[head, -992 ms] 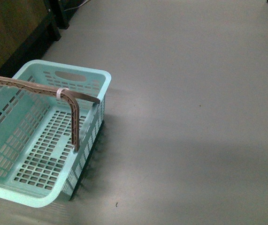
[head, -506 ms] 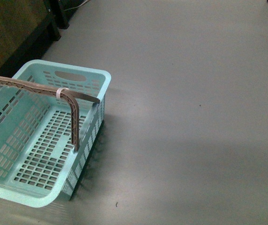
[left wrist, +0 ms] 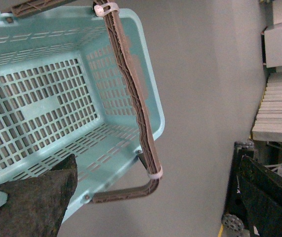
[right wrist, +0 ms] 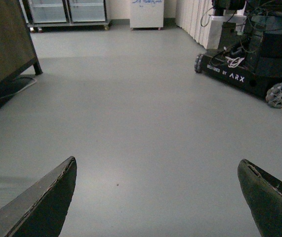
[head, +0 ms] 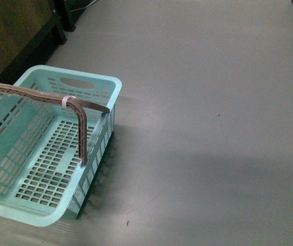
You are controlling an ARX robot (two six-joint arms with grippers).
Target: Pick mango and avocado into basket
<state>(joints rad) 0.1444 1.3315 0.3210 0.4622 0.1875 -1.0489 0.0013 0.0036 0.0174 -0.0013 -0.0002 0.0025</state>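
The left gripper (left wrist: 158, 157) hangs over the basket (left wrist: 155, 118) with its jaws wide apart; the brown handle (left wrist: 131, 98) stands raised across the slotted bottom. The right gripper (right wrist: 157, 159) is likewise spread, low over bare grey floor (right wrist: 145, 98), facing a black wheeled base (right wrist: 249, 64). In the front view, the basket sits on the floor at the left.

Front and, closer, left wrist views overlook the slotted aqua plastic basket (head: 33, 215). Right wrist looks low across grey floor (right wrist: 141, 123).
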